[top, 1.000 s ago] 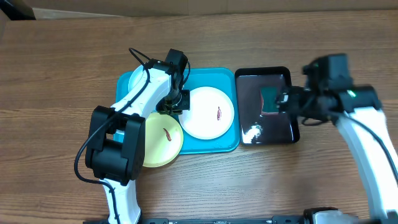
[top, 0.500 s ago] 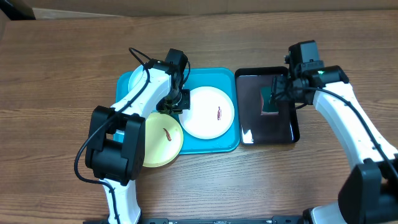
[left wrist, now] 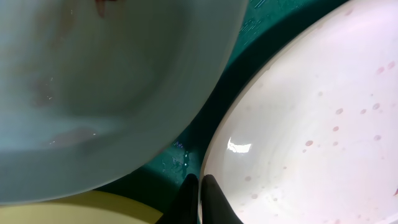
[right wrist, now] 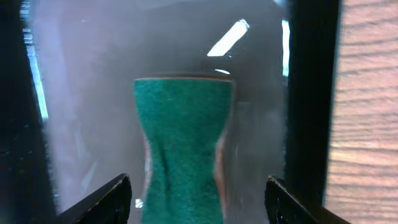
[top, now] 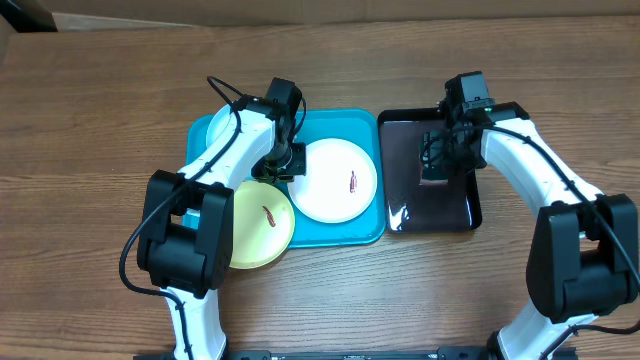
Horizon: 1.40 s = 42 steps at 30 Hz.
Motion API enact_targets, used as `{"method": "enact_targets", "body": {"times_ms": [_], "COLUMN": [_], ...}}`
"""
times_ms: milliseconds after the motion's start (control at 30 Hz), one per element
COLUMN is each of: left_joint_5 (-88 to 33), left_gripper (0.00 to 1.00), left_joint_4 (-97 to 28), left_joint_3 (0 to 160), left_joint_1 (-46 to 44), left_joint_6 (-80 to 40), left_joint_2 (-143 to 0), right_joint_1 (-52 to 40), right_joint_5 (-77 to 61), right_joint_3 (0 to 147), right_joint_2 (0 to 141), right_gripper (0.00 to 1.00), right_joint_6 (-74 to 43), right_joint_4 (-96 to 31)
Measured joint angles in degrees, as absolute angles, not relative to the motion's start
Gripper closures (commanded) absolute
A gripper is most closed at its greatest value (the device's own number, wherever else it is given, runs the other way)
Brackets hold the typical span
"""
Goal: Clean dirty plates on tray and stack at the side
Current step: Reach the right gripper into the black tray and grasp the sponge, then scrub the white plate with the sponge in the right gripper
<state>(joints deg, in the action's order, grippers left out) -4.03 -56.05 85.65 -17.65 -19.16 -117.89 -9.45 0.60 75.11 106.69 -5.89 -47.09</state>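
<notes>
We judge the task to be at its opening step, picking up the cleaning tool, with none of the plates wiped or stacked yet. The turquoise tray [top: 340,124] sits mid-desk, carrying the white plate [top: 322,192] on its right half, the light cyan plate [top: 213,130] at its back left corner, and the yellow-green plate [top: 252,238] at the front left, overhanging the rim onto the desk [top: 100,150]. Brown smears show on the white and yellow-green plates. Just beside the turquoise tray, on its right, lies a glossy black tray [top: 405,195] holding a green sponge [right wrist: 183,143]. The right fingers [right wrist: 102,200] stand spread apart over that sponge, one on each side and neither touching it, so they are open and holding nothing. The left fingers [left wrist: 210,200] are pressed shut, their tips low in the gap where the three plates meet, right at the edge of the white plate; we cannot tell whether they pin its rim or merely rest against it. The next move, as we read it, calls for the right arm to lower squarely around the sponge and close on its narrow waist, then carry it across to the white plate, while the left arm steadies that plate so it does not slide under the scrubbing
</notes>
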Motion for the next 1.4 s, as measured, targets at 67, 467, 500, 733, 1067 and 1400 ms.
{"method": "enact_targets", "body": {"times_ms": [67,467,500,733,1067,1400], "left_joint_5": [-4.03,-4.05,-4.05,-4.05,-4.05,-4.05], "left_gripper": [0.95,0.95,0.95,0.94,0.95,0.93], "left_joint_4": [-56.03,-55.99,-55.99,-55.94,-55.94,-55.90], "left_joint_3": [85.65,85.65,85.65,85.65,85.65,85.65], "left_joint_1": [-17.65,-17.65,-17.65,-17.65,-17.65,-17.65], "left_joint_6": [-19.16,-19.16,-19.18,-19.18,-19.18,-19.22], "left_joint_2": [-117.89,-117.89,-117.89,-117.89,-117.89,-117.89], "right_joint_1": [-9.67,-9.80,-9.80,-9.85,-9.82,-9.85], "right_joint_5": [-0.12,-1.13,-1.13,-1.23,-3.79,-4.14], "right_joint_3": [75.11,72.07,71.64,68.49,65.21,64.40], "right_joint_2": [106.69,106.69,106.69,106.69,106.69,106.69], "right_gripper": [0.34,0.37,0.37,0.37,0.49,0.60], "right_joint_6": [-5.30,-4.49,-4.45,-4.47,-4.54,-4.49], "right_joint_4": [-46.41,-40.53,-40.56,-36.60,-32.21,-31.64]}}
